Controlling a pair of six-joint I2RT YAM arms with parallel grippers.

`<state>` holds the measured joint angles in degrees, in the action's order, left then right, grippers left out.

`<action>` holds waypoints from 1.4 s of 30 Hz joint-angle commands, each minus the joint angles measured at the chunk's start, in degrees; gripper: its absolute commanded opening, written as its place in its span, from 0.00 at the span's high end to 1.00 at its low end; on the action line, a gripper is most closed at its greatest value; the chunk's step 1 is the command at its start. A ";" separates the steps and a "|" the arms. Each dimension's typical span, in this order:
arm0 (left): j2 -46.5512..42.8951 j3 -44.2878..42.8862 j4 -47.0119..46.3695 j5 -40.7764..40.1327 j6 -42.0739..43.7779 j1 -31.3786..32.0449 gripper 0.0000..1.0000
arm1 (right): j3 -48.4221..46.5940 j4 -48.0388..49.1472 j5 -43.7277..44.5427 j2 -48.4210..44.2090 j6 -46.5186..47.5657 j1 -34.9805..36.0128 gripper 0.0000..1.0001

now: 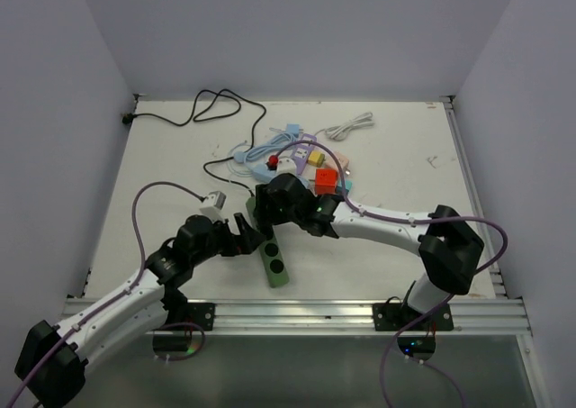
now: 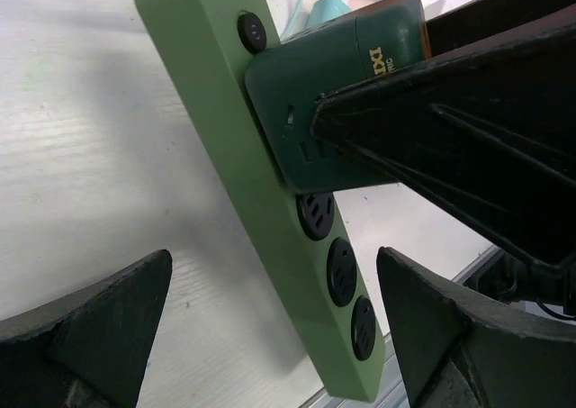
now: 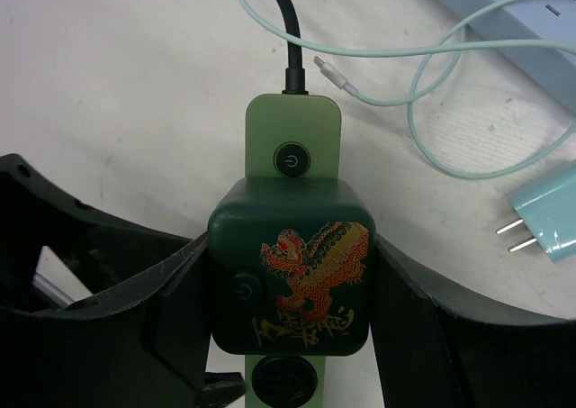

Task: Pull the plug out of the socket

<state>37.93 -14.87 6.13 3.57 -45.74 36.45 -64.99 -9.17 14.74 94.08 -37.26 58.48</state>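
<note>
A light green power strip (image 1: 274, 262) lies on the table near the front edge; it also shows in the left wrist view (image 2: 270, 210) and the right wrist view (image 3: 293, 133). A dark green cube plug (image 3: 292, 277) with a red and gold dragon print sits in its upper socket, also seen from the side (image 2: 333, 93). My right gripper (image 3: 292, 286) is shut on the plug, one finger on each side. My left gripper (image 2: 270, 336) is open, its fingers (image 2: 108, 327) hovering to the left of the strip's middle without touching it.
A black cord (image 3: 286, 21) leaves the strip's top end. A teal cable (image 3: 423, 75) and a light blue two-pin charger (image 3: 549, 223) lie to the right. A blue strip, red and yellow blocks (image 1: 319, 169) and more cables sit behind.
</note>
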 commanded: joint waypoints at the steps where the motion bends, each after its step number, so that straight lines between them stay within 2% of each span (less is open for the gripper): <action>1: 4.15 0.20 -10.60 4.07 -0.85 0.20 0.00 | 0.30 8.29 -1.38 -4.96 -4.05 0.14 0.73; 7: 9.87 0.28 -17.02 5.65 -1.90 0.29 0.00 | 2.76 11.89 -2.09 -7.33 -6.77 0.50 0.73; 10: 10.84 0.98 -18.61 5.31 -2.60 0.20 0.06 | 4.43 13.91 -1.39 -8.91 -8.01 0.59 0.74; 19: 8.91 2.66 -19.14 4.16 -3.92 0.29 0.44 | 5.93 15.14 0.20 -10.59 -8.71 0.76 0.74; 24: 7.77 2.74 -18.35 3.90 -4.71 0.20 0.68 | 6.63 16.02 0.64 -10.85 -8.71 0.76 0.74; 25: 7.68 2.83 -18.35 3.81 -4.97 0.20 0.78 | 6.89 16.20 1.16 -11.11 -8.54 0.67 0.74; 27: 7.77 2.83 -18.00 3.63 -6.03 0.20 0.84 | 7.33 16.46 1.69 -11.46 -8.10 0.76 0.74; 34: 8.47 1.87 -15.54 2.67 -9.46 -0.06 1.00 | 9.88 17.34 5.29 -14.36 -5.99 0.76 0.74; 38: 10.75 0.29 -12.20 1.79 -10.68 -0.41 1.00 | 10.06 16.90 7.23 -16.03 -5.11 0.85 0.74; 42: 12.25 0.90 -14.21 4.33 -12.27 -0.94 1.00 | 10.23 16.11 9.33 -17.09 -3.88 0.76 0.74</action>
<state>48.84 -13.82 -10.61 9.04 -56.07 36.49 -53.93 2.24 17.50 81.97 -43.20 59.61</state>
